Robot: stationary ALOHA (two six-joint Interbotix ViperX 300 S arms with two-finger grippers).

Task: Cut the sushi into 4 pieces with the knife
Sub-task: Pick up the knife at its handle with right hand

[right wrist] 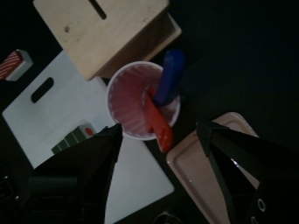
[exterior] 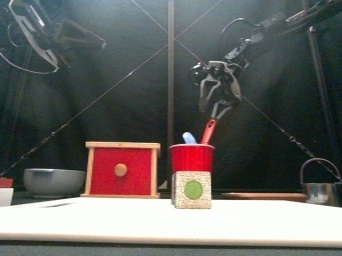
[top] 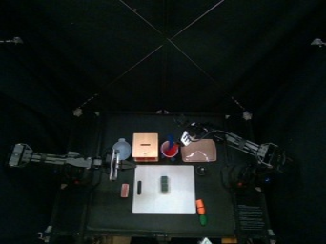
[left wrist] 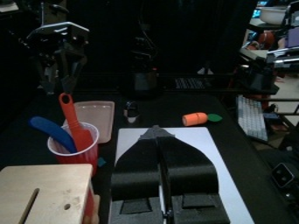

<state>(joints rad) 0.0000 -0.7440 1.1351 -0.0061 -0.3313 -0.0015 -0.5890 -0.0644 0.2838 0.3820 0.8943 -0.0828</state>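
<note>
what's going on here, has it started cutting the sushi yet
Not yet. The right tool hangs open just above the red cup, lined up over the red knife that stands in it beside the blue knife; it has no hold on it. The sushi roll lies on the white cutting board, looking uncut. The left tool hovers shut at the board's left edge.
</note>
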